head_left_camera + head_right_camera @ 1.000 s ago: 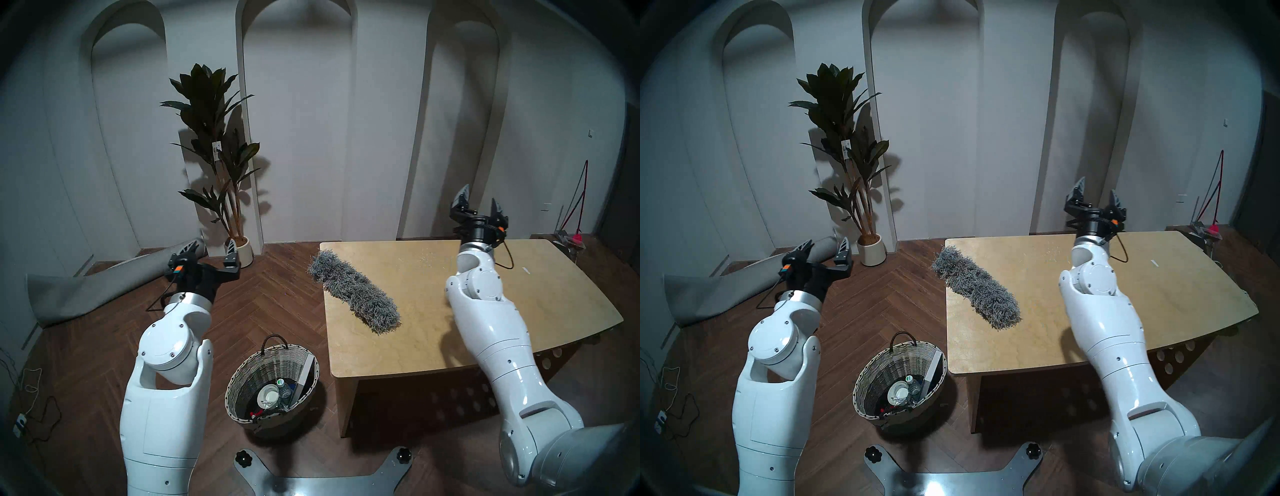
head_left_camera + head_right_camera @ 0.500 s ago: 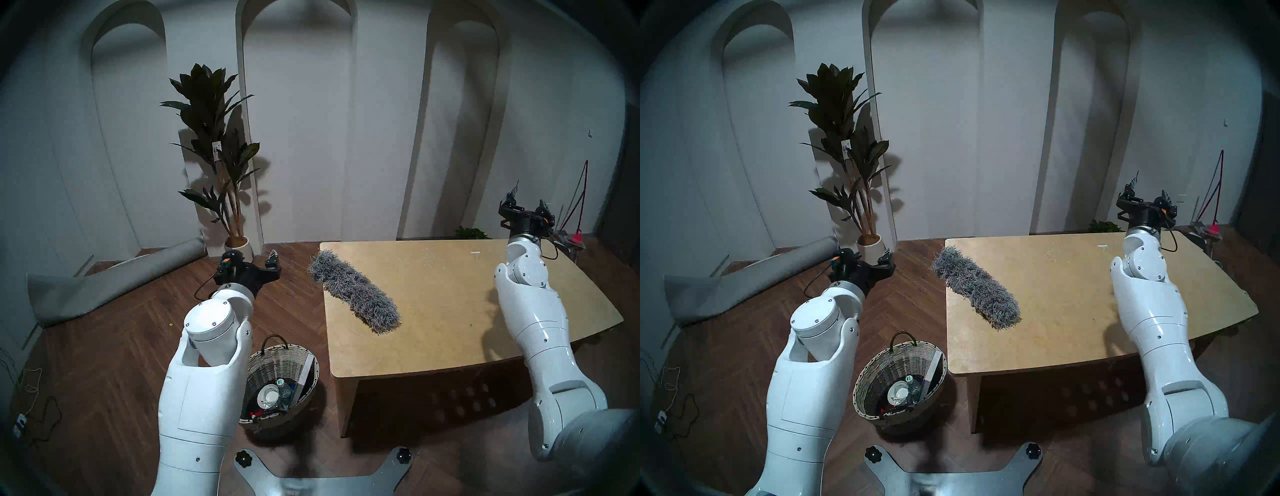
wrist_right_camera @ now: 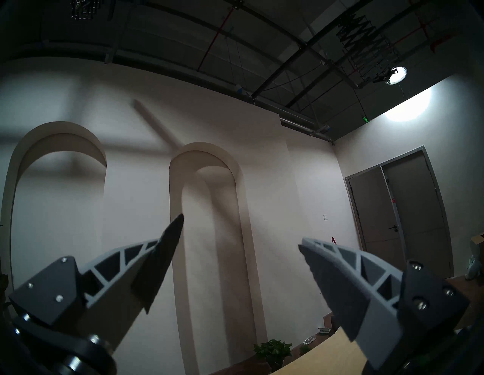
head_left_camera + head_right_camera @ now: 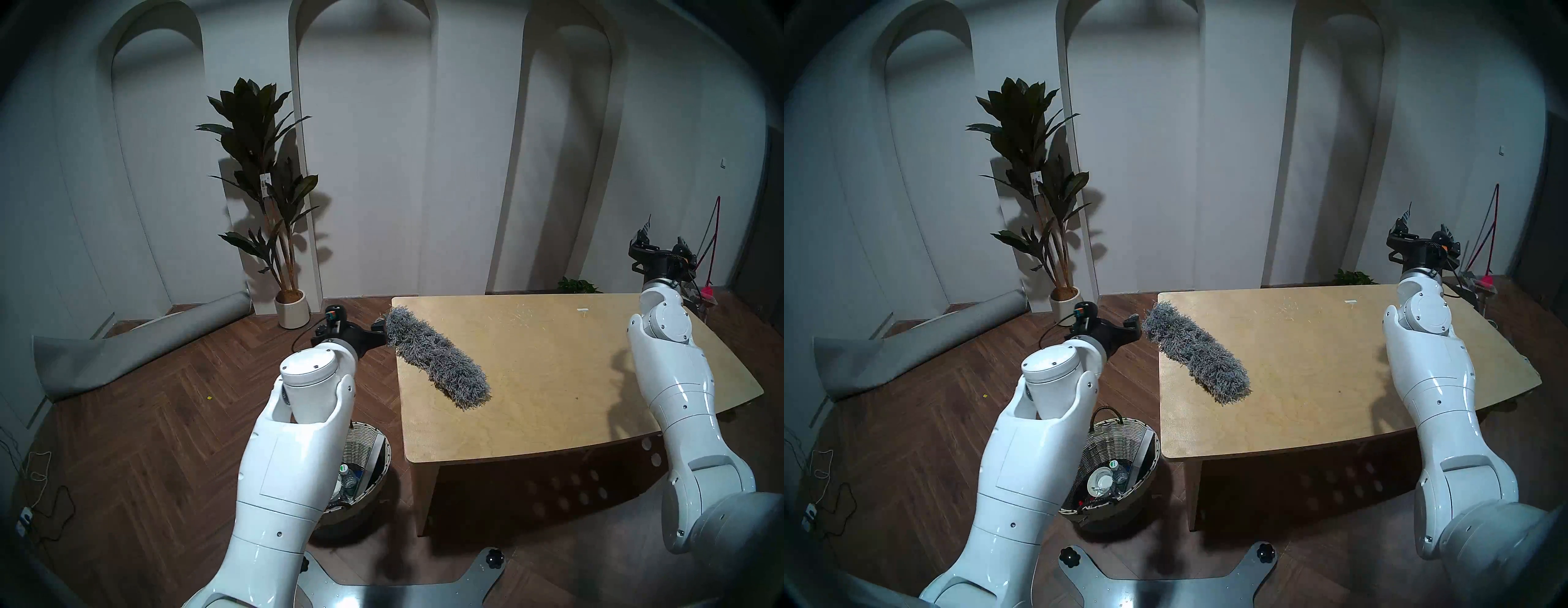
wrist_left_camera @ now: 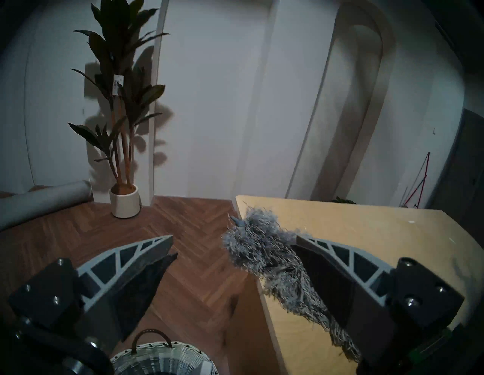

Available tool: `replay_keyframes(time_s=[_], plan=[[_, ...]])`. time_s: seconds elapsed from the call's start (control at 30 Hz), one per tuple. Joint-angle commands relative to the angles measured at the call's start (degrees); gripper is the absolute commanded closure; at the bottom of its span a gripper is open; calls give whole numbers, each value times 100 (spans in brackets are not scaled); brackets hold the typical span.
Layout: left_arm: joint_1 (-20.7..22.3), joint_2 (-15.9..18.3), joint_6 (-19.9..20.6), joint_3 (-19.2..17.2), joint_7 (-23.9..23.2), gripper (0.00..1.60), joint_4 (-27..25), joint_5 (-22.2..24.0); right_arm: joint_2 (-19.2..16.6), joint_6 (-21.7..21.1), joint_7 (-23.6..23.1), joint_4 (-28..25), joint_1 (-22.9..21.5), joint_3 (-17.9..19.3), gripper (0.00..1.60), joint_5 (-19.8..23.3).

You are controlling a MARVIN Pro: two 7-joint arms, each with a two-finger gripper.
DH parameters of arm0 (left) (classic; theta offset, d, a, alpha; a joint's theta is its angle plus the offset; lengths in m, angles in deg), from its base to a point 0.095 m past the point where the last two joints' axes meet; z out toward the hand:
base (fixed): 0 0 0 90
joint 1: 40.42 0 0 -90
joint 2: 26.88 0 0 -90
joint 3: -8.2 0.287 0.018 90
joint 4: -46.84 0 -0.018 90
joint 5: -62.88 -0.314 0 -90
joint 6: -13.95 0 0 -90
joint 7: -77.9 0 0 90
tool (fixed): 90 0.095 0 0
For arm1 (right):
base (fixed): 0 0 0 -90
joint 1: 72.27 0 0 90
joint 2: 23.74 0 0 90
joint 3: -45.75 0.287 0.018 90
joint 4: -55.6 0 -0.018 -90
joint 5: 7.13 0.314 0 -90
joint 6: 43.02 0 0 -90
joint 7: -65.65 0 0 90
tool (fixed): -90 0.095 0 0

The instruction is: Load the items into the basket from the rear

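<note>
on the pale wooden tabletop (image 4: 551,382) lies one long shaggy grey duster head (image 4: 437,361), set slantwise with its far end poking past the tabletop's left edge. the room has a dark herringbone wood floor (image 4: 148,416), white walls with three arched niches, one tall potted plant (image 4: 263,178) in a white pot, and one rolled grey mat (image 4: 140,344) by the wall. beside the tabletop's near left corner stands one round woven basket (image 4: 1119,441); the left arm hides much of it in the left head view. inside it one clear bottle (image 4: 1119,469) with a green label lies near one thin grey book (image 4: 1144,450) leaning on the basket wall; the other things at the bottom are too small to tell apart. the left pincer (image 5: 233,244) is spread wide and holds nothing, level with the duster's far end, both fingers (image 5: 337,267) over the floor, one beside the fibres; whether it touches the fibres cannot be told. the right pincer (image 3: 241,235) is spread too, empty, raised over the tabletop's right part and aimed at the wall.
</note>
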Motion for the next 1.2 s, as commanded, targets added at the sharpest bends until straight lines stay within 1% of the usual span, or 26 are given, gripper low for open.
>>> replay_keyframes(time_s=[0.0, 0.07, 0.1, 0.2, 0.33, 0.4, 0.43, 0.5, 0.67, 0.7, 0.8, 0.83, 0.93, 1.0, 1.1, 1.17], plan=[[657, -263, 217, 329, 169, 0, 383, -130, -153, 65, -97, -177, -151, 72, 0, 13], [694, -286, 249, 357, 199, 0, 453, -142, -158, 64, -110, -176, -149, 84, 0, 19], [821, -357, 335, 407, 266, 0, 621, -190, -177, 70, -130, -173, -141, 101, 0, 11], [883, -399, 384, 462, 322, 0, 725, -220, -191, 68, -150, -166, -125, 121, 0, 12], [1150, -567, 559, 605, 476, 0, 1085, -323, -217, 68, -204, -133, -83, 170, 0, 17], [1175, -586, 577, 634, 501, 0, 1143, -337, -221, 68, -213, -129, -78, 181, 0, 19], [1404, -720, 670, 635, 563, 0, 1386, -378, -226, 68, -225, -125, -72, 193, 0, 22], [1313, -691, 685, 688, 604, 0, 1386, -359, -236, 69, -248, -113, -61, 219, 0, 27], [1603, -906, 809, 790, 739, 0, 1671, -423, -254, 65, -289, -85, -36, 264, 0, 40], [1579, -900, 806, 813, 755, 0, 1656, -417, -255, 66, -298, -79, -29, 273, 0, 46], [1822, -1092, 904, 818, 848, 0, 1885, -440, -270, 69, -328, -80, -27, 304, 0, 67], [1766, -1063, 888, 850, 857, 0, 1836, -439, -277, 68, -336, -74, -28, 314, 0, 75], [1972, -1239, 955, 817, 933, 1, 2098, -403, -303, 68, -361, -48, -31, 349, 0, 100], [1986, -1272, 958, 813, 974, 3, 2166, -365, -330, 80, -382, -63, -52, 387, 0, 127], [2210, -1478, 1019, 749, 1079, 4, 2496, -337, -381, 84, -411, -73, -82, 459, 0, 175], [2261, -1542, 1015, 751, 1133, 6, 2607, -303, -407, 82, -435, -78, -87, 492, 0, 202]])
